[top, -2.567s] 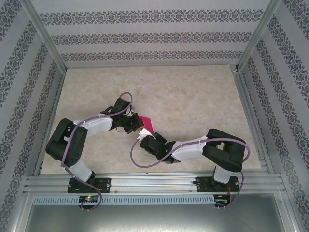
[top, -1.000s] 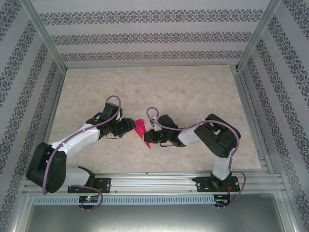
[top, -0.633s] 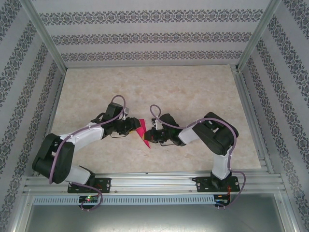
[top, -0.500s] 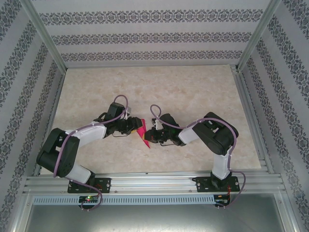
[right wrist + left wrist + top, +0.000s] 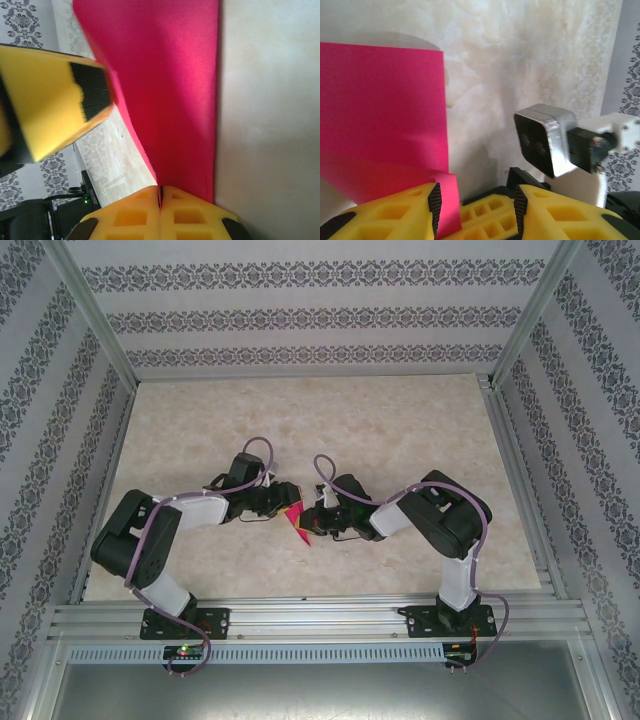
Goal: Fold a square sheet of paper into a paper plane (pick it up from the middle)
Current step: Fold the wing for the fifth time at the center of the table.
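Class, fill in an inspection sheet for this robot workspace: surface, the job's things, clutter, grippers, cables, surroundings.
Surface: marbled beige table.
Job's things: magenta square sheet of paper, creased, held up between the two arms.
Clutter: nothing seen.
Grippers: right gripper shut on the sheet's edge; left gripper open, the sheet beside one pad.
Cables: purple cables loop over both arms.
Surroundings: patterned walls; aluminium rail at the near edge.

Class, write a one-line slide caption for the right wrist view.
Right gripper shut on the folded pink paper, over the pale marbled table.
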